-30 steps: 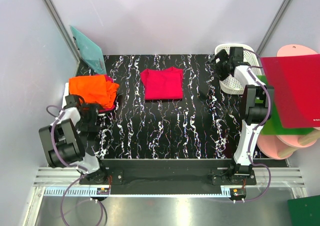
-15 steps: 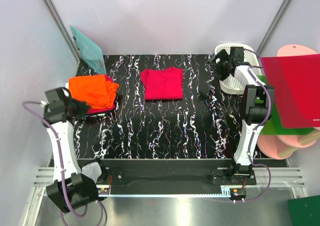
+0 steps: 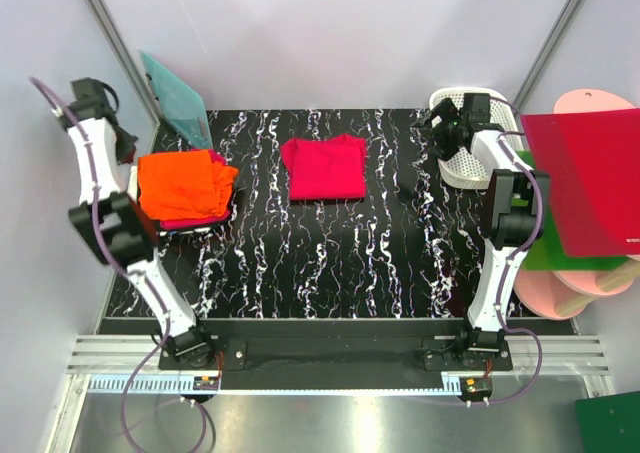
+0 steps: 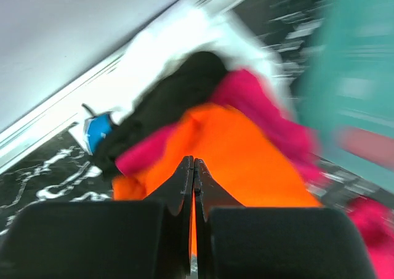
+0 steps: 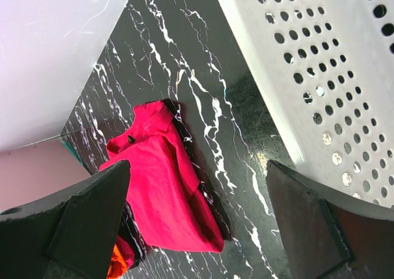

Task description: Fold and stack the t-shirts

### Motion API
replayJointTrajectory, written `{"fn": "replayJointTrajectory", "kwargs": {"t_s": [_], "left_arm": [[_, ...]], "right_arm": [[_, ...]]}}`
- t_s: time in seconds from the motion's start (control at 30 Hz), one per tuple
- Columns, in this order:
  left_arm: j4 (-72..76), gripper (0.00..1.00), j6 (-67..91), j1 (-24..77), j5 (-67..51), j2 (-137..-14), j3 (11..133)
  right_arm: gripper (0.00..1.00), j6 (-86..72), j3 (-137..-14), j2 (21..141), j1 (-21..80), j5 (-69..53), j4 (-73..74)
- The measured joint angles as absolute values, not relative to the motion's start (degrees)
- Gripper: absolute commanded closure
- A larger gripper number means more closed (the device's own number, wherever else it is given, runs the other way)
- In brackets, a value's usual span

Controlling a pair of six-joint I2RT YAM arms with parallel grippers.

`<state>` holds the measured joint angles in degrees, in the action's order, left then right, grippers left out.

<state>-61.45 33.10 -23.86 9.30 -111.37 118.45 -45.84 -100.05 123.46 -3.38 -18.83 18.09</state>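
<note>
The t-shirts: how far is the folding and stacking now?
Done: the red t-shirt lies folded in the middle of the table. In hand: nothing; the left tool is shut and empty near the orange t-shirt, the right tool open by the basket. Left: the red one needs stacking with the orange.

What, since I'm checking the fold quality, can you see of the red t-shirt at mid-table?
The red t-shirt is plain crimson-pink soft cloth, folded into a rough rectangle, wider at its far edge. It lies flat on the black, white-veined table, toward the far middle; only the table touches it.
</note>
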Motion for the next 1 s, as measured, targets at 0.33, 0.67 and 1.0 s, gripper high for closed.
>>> {"fn": "replayJointTrajectory", "kwargs": {"t_s": [0.33,0.67,1.0], "left_arm": [[-73.89,1.00,32.51,-22.96,14.72,-123.15,123.28],[-71.55,1.00,24.23,-15.20,23.14,-117.14,118.93],[-71.09,1.00,22.17,-10.92,23.59,-130.98,135.70]], "right_arm": [[0.00,-45.19,-99.81,123.39,-4.03,-20.71,17.82],[0.00,-45.06,-99.68,123.39,-4.05,-20.86,17.67],[0.00,-42.22,-95.61,120.20,-4.14,-20.99,17.67]]}}
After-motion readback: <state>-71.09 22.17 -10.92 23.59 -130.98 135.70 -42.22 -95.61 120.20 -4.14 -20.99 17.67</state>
